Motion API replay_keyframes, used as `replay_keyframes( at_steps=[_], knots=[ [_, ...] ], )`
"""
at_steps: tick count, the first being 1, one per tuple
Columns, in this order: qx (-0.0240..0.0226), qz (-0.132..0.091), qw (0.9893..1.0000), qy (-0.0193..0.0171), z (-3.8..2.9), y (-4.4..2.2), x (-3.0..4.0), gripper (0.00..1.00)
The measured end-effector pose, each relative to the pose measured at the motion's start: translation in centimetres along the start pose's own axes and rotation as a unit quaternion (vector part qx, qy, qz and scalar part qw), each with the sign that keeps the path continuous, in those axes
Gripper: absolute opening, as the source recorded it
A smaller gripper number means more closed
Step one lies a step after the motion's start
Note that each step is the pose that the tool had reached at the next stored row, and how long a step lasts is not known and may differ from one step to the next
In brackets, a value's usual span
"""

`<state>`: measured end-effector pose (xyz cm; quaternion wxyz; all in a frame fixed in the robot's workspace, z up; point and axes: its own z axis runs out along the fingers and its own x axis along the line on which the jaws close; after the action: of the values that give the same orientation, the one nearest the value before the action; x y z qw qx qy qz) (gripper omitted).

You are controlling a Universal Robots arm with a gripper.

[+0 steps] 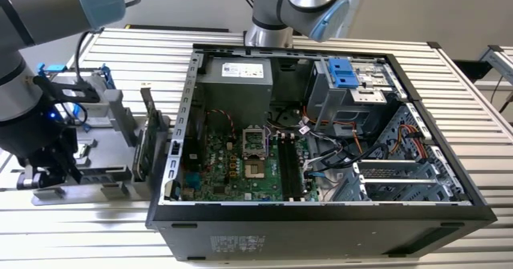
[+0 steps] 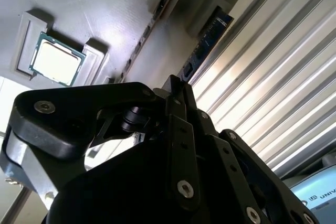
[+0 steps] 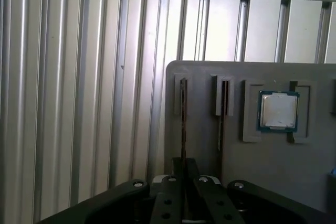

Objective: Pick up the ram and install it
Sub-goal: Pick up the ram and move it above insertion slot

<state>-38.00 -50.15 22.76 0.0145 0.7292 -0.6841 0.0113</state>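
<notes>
An open black computer case (image 1: 321, 221) lies on a ribbed metal surface (image 1: 465, 89). Inside it are a green motherboard (image 1: 232, 167), a grey power supply (image 1: 236, 83), a blue drive bracket (image 1: 342, 72) and loose cables (image 1: 337, 155). At the exterior view's left, beside the case, stands a grey holder (image 1: 104, 179). In both wrist views, a square processor (image 3: 279, 110) (image 2: 55, 60) sits in a recess of the holder.

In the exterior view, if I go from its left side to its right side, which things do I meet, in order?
From the exterior view's left: black gripper → grey slotted parts holder → green motherboard inside the open black computer case → silver perforated metal drive cage.
</notes>
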Motion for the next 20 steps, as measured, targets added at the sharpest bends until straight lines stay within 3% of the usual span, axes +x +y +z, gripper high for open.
replay_keyframes(
  at_steps=[9,20],
  knots=[
    [-0.0005,0.018,0.9998,-0.0007,-0.79,0.01,0.05,0.00],
    [-0.0012,0.034,0.9994,-0.0007,-1.24,0.01,0.07,0.00]
  ],
)
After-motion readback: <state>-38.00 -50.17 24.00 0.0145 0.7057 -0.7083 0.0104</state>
